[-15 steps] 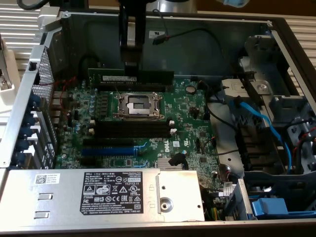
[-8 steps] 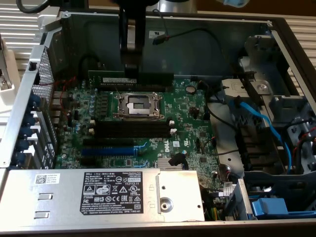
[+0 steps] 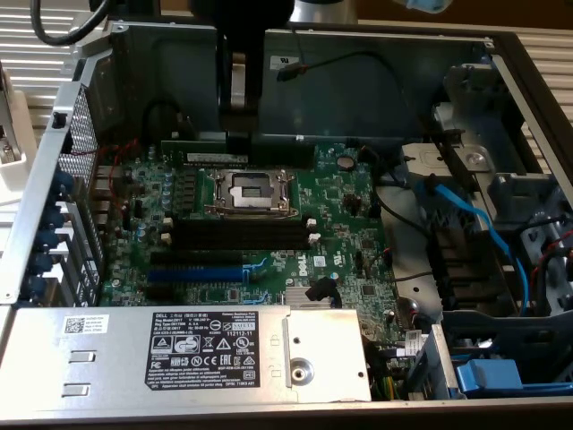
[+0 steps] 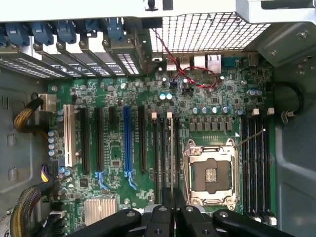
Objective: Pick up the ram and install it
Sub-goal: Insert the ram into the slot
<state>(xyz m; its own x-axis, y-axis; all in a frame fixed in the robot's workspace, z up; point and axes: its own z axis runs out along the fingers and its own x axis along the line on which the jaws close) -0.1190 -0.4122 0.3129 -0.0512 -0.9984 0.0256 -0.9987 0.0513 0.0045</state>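
Note:
My gripper [image 3: 237, 134] hangs over the far side of the open computer case, above the green motherboard [image 3: 349, 224]. It is shut on the ram [image 3: 192, 143], a thin green stick held level, reaching about equally toward the exterior view's left and right. In the wrist view the black fingers [image 4: 163, 217] pinch the ram [image 4: 171, 187] edge-on, so it shows as a thin line. That line runs along the black slots [image 4: 165, 148] beside the CPU socket [image 4: 210, 173]. The ram is still above the board, not seated in a slot.
Black slots [image 3: 242, 233] and a blue slot [image 3: 192, 273] lie on the near side of the CPU socket [image 3: 249, 191]. A silver power-supply box [image 3: 179, 354] fills the case front. Blue cables [image 3: 474, 224] and drive bays stand at the exterior view's right. Metal case walls ring the board.

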